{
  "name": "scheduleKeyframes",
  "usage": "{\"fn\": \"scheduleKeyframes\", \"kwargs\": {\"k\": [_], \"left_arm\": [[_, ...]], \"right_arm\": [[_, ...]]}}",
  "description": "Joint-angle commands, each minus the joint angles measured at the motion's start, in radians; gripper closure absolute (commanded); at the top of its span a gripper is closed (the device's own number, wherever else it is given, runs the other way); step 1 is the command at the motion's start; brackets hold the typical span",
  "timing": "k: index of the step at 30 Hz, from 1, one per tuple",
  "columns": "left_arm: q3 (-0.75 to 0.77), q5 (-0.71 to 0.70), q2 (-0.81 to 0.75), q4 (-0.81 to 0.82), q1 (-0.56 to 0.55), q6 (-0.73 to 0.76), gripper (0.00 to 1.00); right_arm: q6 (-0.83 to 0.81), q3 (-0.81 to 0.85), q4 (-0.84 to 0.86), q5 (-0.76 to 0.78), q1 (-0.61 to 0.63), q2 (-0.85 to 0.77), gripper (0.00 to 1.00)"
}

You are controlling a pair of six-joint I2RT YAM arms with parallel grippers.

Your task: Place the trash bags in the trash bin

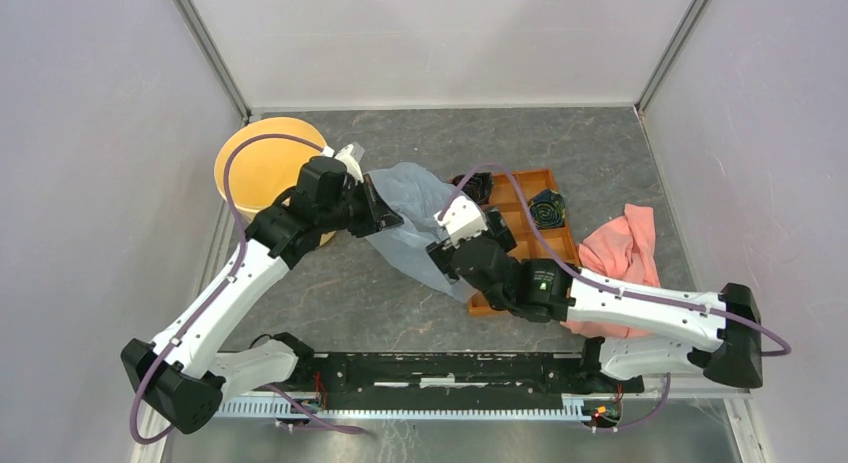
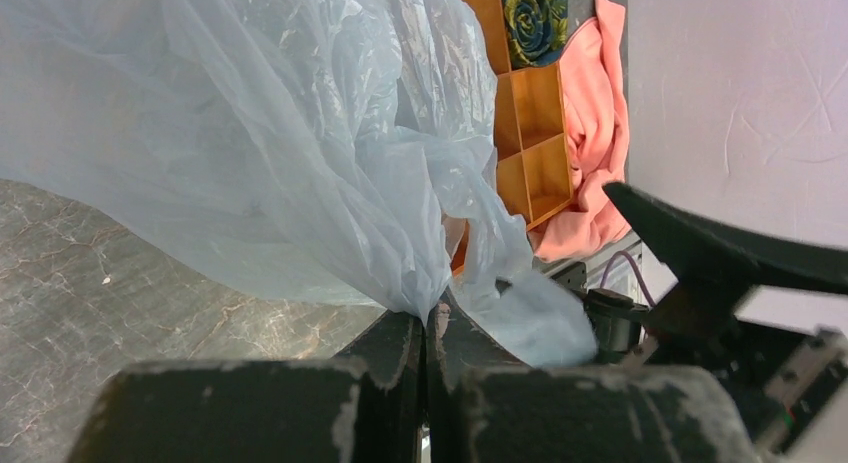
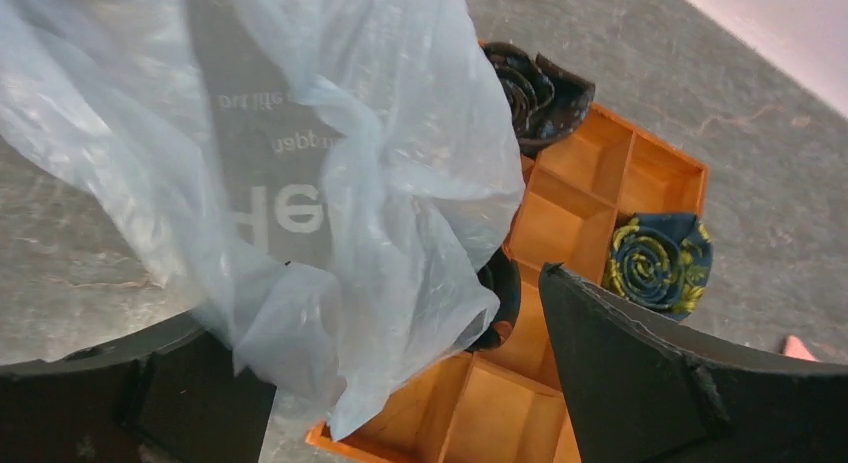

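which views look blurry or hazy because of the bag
top external: sharp and evenly lit; left wrist: the trash bag sits close to the lens, slightly soft, with small glints on its creases; right wrist: white lettering shows only hazily through the bag

Bag is btwn bin & orange tray.
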Motion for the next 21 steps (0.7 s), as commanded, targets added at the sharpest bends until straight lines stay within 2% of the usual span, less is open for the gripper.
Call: {"fn": "scheduleKeyframes", "kwargs": {"k": [1, 3, 7, 11, 18, 19, 21], "left_arm": [[0.011, 0.026, 0.018, 0.038, 0.005, -0.009, 0.97], [0.011, 0.031, 0.025, 0.041, 0.004, -0.007, 0.97], [-0.002, 0.039, 0.038, 0.046, 0.005, -0.003, 0.96], [-0.034, 0.060, 0.038, 0.082, 0.004, -0.009, 0.92], [-0.062, 0.068, 0.044, 0.090, 0.004, -0.002, 0.90], [-0.064, 0.071, 0.045, 0.090, 0.004, -0.003, 0.90], [-0.063, 0.073, 0.044, 0.093, 0.005, -0.002, 0.90]], "right_arm": [[-0.043, -0.168, 0.242, -0.155, -0.130, -0.109, 0.02], [-0.021, -0.283, 0.404, -0.337, -0.199, -0.158, 0.02], [-0.010, -0.362, 0.566, -0.458, -0.248, -0.146, 0.02], [-0.008, -0.366, 0.606, -0.496, -0.269, -0.068, 0.02], [0.180, -0.456, 0.727, -0.661, -0.293, -0.066, 0.02], [0.195, -0.457, 0.728, -0.654, -0.292, -0.054, 0.07], [0.213, -0.455, 0.725, -0.654, -0.296, -0.029, 0.30]]}}
